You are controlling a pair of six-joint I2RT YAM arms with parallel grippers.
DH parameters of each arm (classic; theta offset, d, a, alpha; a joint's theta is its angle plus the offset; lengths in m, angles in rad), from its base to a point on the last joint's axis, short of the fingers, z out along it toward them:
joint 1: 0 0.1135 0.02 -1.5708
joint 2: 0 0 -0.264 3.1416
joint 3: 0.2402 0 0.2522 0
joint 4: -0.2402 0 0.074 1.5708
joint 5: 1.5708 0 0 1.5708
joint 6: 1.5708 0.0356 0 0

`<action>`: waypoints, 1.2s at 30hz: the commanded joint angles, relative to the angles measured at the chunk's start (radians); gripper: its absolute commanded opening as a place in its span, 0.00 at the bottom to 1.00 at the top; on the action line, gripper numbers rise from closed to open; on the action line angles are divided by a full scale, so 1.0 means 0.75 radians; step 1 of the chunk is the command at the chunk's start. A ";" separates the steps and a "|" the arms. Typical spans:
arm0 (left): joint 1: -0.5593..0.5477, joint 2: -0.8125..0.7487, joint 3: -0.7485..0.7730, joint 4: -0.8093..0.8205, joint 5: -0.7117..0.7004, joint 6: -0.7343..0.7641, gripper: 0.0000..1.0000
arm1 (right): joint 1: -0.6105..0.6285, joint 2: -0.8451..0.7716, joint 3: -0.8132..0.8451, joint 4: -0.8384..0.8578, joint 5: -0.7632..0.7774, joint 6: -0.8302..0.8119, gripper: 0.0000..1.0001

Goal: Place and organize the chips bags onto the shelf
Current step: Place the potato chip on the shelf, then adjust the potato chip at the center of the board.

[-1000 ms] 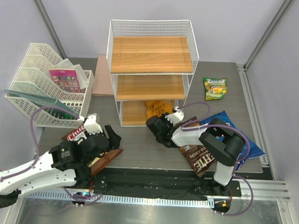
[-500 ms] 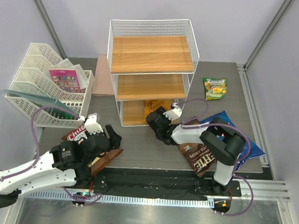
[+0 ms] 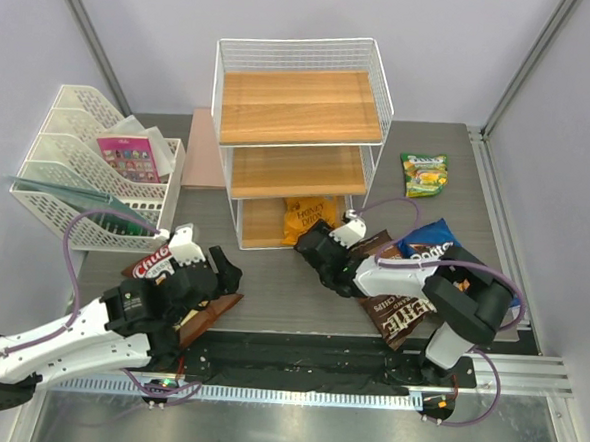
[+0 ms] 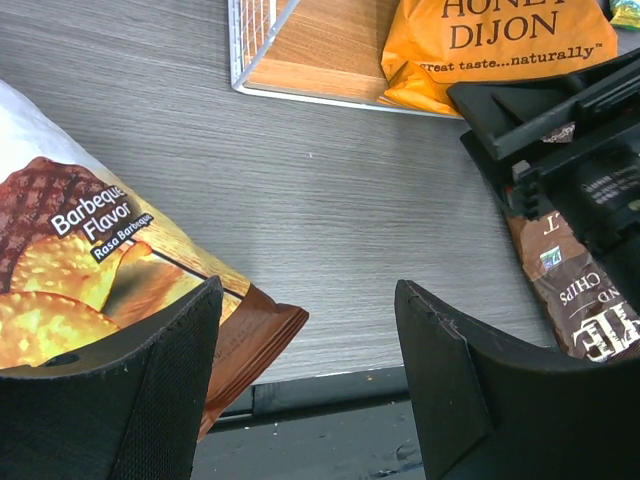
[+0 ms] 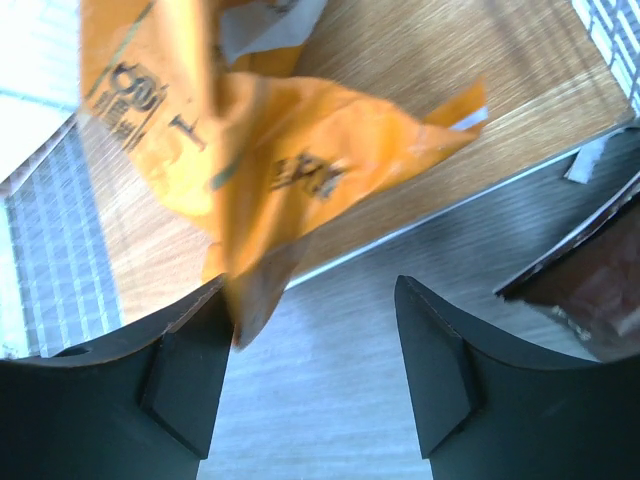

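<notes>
The shelf (image 3: 298, 131) stands mid-table. An orange Honey Dijon chips bag (image 3: 310, 218) lies on its bottom board, its front corner hanging over the edge. My right gripper (image 3: 311, 245) is open just in front of that bag. In the right wrist view the bag (image 5: 260, 150) brushes my left finger (image 5: 185, 370), with bare table between the jaws. My left gripper (image 3: 222, 275) is open over the near-left table. The brown-white barbecue bag (image 4: 90, 260) lies beside and under its left finger. A dark brown bag (image 3: 395, 307), a blue bag (image 3: 429, 241) and a green-yellow bag (image 3: 424, 175) lie at right.
A white mesh file tray (image 3: 87, 183) holding a pink card packet (image 3: 129, 158) stands at the left. A flat brown board (image 3: 204, 160) lies behind the shelf's left side. The table's near edge (image 4: 330, 385) runs just under my left gripper.
My right gripper has opened and let go of the orange bag, which now rests on the bottom board. That gripper has drawn back a little from the shelf. The left arm has barely moved.
</notes>
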 commanded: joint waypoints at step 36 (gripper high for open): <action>-0.048 1.054 0.056 1.251 0.588 0.332 0.91 | -0.023 -1.096 -0.195 -1.081 0.185 -0.370 0.73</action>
